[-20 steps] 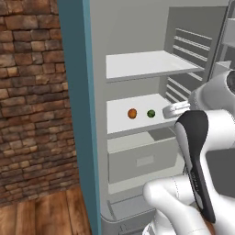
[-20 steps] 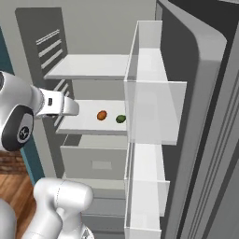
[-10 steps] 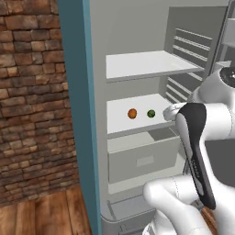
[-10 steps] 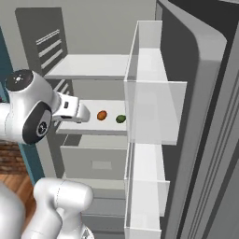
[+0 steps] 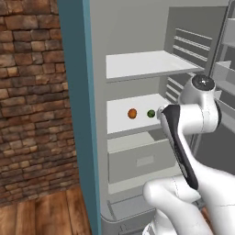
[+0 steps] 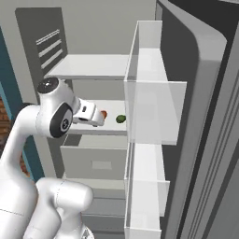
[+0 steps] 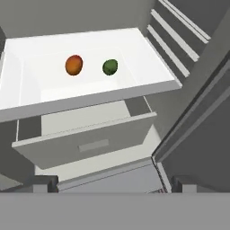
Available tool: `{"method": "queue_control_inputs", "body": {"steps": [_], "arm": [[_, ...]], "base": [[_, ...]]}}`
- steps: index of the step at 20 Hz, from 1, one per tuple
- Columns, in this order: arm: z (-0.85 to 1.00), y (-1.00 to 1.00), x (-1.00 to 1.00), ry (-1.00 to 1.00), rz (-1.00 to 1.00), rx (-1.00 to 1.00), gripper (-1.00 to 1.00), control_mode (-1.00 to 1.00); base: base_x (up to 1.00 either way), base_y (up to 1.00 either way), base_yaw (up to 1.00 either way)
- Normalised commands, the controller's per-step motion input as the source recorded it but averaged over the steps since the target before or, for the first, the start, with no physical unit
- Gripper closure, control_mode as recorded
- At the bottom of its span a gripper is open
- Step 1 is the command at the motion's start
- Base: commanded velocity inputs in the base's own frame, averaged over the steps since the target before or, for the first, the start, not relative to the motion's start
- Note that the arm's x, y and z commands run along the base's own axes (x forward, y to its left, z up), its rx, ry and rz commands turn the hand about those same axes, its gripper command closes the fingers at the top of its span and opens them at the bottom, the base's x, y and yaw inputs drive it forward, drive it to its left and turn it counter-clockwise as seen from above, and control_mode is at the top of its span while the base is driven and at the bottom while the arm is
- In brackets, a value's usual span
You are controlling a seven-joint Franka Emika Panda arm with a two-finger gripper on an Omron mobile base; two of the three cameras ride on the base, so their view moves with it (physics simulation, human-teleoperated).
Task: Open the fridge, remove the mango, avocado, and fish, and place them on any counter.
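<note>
Fridge (image 5: 73,114) open. Mango (image 7: 74,64) on middle shelf (image 7: 27,96), ahead of my jaws, left of avocado (image 7: 110,67). Gripper (image 6: 100,116) spread wide, empty. I advise: centre on mango, clear shelf lip, close gently.

Base views flank the open fridge (image 5: 92,114); hand view looks down close.

Matt grey fridge (image 5: 98,55), smooth white shelves (image 7: 90,90), rough brick wall (image 5: 27,92)
</note>
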Motion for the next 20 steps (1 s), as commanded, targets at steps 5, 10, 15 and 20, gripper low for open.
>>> {"method": "queue_control_inputs", "body": {"steps": [5, 10, 15, 20], "arm": [[-0.47, -0.08, 0.79, 0.09, 0.0, 0.0, -1.0, -1.0], [-0.38, -0.04, 0.79, 0.07, 0.0, 0.0, -1.0, -1.0], [-0.37, -0.24, 0.87, 0.06, 0.0, 0.0, -1.0, -1.0], [-0.32, -0.22, 0.75, 0.06, 0.0, 0.0, -1.0, -1.0]], "base": [[0.0, 0.0, 0.0], [0.0, 0.0, 0.0], [0.0, 0.0, 0.0], [0.0, 0.0, 0.0]]}}
